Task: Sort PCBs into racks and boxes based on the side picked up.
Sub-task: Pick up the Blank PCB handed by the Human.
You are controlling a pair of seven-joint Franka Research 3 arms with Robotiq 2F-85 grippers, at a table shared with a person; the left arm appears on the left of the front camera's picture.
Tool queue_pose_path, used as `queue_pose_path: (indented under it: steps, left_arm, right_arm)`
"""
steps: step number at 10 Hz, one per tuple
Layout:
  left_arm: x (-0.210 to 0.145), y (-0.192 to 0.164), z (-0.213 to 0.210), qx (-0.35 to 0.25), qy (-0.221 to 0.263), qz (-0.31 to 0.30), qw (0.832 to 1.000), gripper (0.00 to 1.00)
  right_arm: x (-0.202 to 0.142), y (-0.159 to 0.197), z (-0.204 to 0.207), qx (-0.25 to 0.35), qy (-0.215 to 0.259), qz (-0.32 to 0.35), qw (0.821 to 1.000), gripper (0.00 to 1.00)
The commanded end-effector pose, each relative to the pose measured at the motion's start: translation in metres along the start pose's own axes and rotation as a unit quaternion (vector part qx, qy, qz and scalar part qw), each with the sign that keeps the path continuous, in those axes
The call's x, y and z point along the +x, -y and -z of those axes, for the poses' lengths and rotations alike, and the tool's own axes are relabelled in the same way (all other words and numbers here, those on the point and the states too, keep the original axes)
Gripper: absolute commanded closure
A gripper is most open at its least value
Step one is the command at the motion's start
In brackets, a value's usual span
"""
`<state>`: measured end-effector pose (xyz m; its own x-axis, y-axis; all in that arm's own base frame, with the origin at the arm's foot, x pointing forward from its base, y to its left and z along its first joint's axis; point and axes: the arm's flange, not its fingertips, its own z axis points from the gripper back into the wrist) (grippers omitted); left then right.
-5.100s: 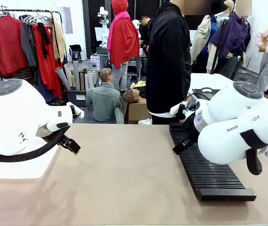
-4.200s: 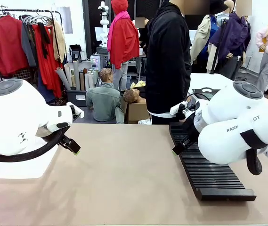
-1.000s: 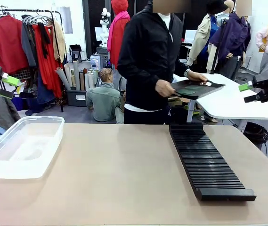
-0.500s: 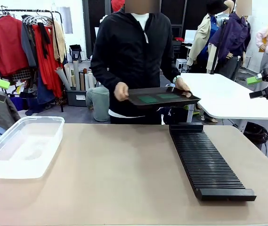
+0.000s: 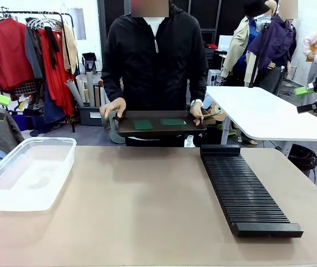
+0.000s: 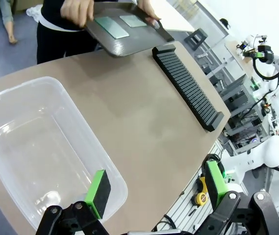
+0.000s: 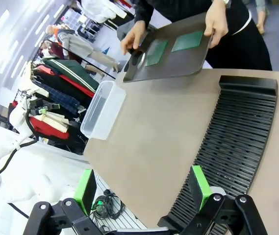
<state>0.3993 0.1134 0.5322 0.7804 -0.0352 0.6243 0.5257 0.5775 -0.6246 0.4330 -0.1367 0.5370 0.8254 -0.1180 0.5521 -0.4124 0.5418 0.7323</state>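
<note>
Left end effector (image 6: 155,178) and right end effector (image 7: 142,186) still open, we see the dark shallow tray (image 5: 158,131) of flat green PCBs (image 5: 143,124) newly arrived beside the long black slotted rack (image 5: 247,194), so picking can begin.

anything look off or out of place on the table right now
Nothing stands out. The clear tub sits upright at the left, the black rack lies flat on the right, and the person holds the dark tray level, two PCBs flat on it.

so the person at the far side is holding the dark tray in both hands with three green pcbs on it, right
Not quite: the tray carries two PCBs, not three, lying side by side, as the front view shows. The rest holds: the person at the far side holds it in both hands.
</note>
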Motion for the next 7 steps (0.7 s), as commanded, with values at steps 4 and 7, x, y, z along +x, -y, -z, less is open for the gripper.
queue_pose_path:
  steps: [4,7]
  left_arm:
    - [-0.0008,-0.0007,-0.0002,-0.002,-0.001,-0.001,1.0,0.0]
    - [-0.0008,-0.0007,-0.0002,-0.002,-0.001,-0.001,1.0,0.0]
  right_arm:
    - [-0.0007,0.0003,0.0007,-0.005,-0.006,0.0,1.0,0.0]
    - [-0.0007,0.0003,0.0007,-0.005,-0.006,0.0,1.0,0.0]
